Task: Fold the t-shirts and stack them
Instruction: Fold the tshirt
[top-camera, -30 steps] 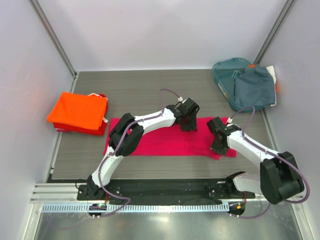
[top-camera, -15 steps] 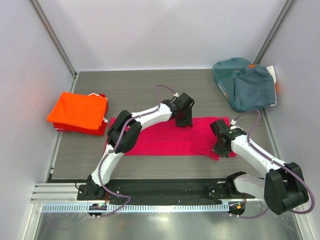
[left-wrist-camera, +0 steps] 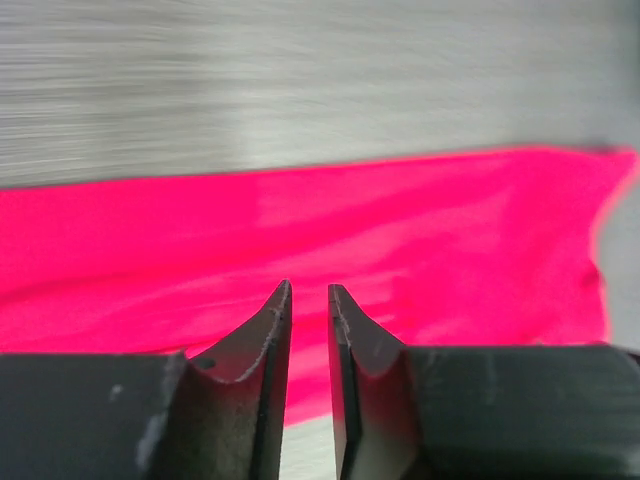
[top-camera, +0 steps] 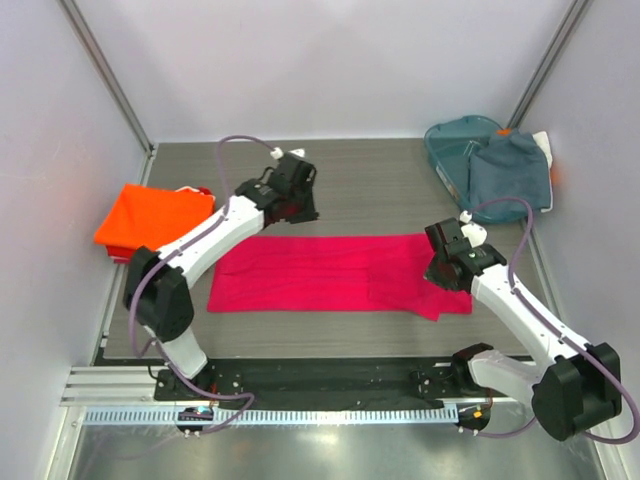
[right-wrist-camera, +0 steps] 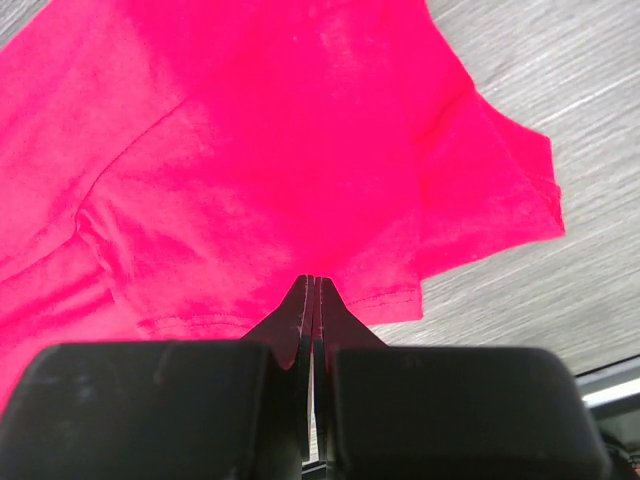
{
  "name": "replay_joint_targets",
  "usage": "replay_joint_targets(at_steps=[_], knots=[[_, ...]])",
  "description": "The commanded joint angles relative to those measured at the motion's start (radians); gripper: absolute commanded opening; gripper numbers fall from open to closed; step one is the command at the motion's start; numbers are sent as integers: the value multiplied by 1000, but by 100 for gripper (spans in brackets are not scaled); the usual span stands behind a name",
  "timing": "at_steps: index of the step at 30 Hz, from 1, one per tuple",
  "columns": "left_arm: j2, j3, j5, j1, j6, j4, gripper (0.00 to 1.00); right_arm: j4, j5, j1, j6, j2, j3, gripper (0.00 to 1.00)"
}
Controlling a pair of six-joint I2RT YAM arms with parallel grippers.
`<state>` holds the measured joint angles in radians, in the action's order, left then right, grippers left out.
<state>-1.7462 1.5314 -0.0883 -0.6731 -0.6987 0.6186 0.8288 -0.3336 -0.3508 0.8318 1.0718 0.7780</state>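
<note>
Across the middle of the bench (top-camera: 380,175) lies the pink tee (top-camera: 320,272), folded to 1 long strip. The left pincer (left-wrist-camera: 308,290) hangs by the tee's far edge, jaws a narrow slit apart, holding nothing. The right pincer (right-wrist-camera: 312,280) hovers over the tee's right end, jaws pressed together. At left sits the folded orange tee (top-camera: 155,220); at far right a grey-blue tee (top-camera: 510,175) drapes over a teal basket (top-camera: 450,140).
</note>
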Motion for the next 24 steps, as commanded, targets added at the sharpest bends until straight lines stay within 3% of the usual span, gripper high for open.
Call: replay_joint_targets(at_steps=[1, 6, 9, 24], knots=[[46, -100, -103, 68, 60, 76, 20, -48, 11, -4, -48, 16, 23, 1], [62, -165, -200, 144, 93, 124, 11, -105, 31, -4, -66, 98, -2, 1], [45, -191, -237, 199, 97, 147, 0, -132, 24, -4, -82, 131, -16, 1], [-133, -295, -139, 392, 67, 10, 0, -218, -28, -4, -111, 272, -51, 1]])
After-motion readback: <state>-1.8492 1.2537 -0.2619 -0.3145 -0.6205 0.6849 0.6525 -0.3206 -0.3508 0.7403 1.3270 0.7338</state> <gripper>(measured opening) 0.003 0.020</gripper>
